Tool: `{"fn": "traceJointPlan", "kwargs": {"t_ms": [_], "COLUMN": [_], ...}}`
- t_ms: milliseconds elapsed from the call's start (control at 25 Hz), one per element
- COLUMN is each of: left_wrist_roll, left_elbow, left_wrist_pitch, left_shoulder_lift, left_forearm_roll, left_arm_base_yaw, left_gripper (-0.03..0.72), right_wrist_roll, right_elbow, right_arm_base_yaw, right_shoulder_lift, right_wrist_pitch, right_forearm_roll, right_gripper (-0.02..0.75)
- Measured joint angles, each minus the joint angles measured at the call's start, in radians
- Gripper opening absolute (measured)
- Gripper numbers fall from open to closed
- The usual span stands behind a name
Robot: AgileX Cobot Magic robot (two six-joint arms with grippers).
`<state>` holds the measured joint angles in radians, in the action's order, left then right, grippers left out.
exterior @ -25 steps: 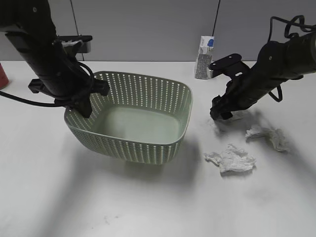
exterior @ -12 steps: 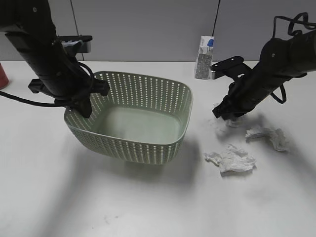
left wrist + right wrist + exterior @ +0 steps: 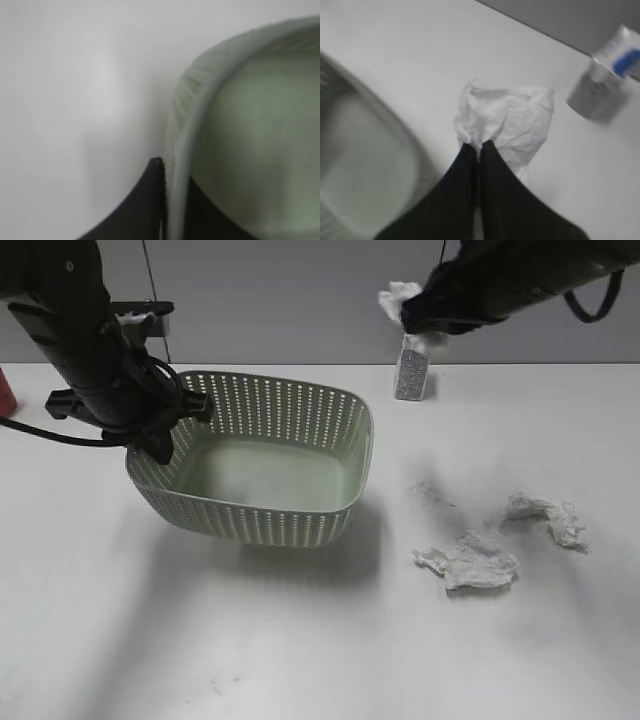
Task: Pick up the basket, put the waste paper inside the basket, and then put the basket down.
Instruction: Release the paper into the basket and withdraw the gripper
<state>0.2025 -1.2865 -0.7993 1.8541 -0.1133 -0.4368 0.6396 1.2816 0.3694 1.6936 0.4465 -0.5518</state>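
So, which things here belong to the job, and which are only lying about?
Belonging to the job:
- basket, held at its end by the left gripper
- paper wad pinched in the right gripper
- two paper wads on the table: near one, far one

Only lying about:
- carton at the back
- red object at the left edge

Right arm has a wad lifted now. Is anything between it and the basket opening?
Nothing visible. The right end effector holds one waste paper wad in the air, right of the basket, whose open, empty top is unobstructed. The carton stands behind, off the path.
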Motion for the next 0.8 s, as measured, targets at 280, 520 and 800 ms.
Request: {"fn": "traceJointPlan", "kwargs": {"t_ms": [280, 520, 800], "left_wrist_roll": [0.028, 0.029, 0.029], "left_elbow": [0.0, 0.0, 0.0], "left_wrist_pitch": [0.027, 0.027, 0.027], "left_shoulder_lift": [0.0, 0.0, 0.0], "left_forearm_roll": [0.021, 0.021, 0.022], "left_arm_base_yaw": [0.0, 0.0, 0.0], "left_gripper": [0.003, 0.003, 0.003], "right_wrist_roll": [0.049, 0.054, -0.029], "right_elbow": [0.001, 0.0, 0.04], "right_arm_base_yaw": [0.247, 0.299, 0.299], "right_shoulder_lift": [0.021, 0.113, 0.094], "right_wrist_pitch": [-0.04, -0.093, -0.107], "right_forearm_roll": [-0.039, -0.039, 0.09], "right_gripper": [0.02, 0.34, 0.605]}}
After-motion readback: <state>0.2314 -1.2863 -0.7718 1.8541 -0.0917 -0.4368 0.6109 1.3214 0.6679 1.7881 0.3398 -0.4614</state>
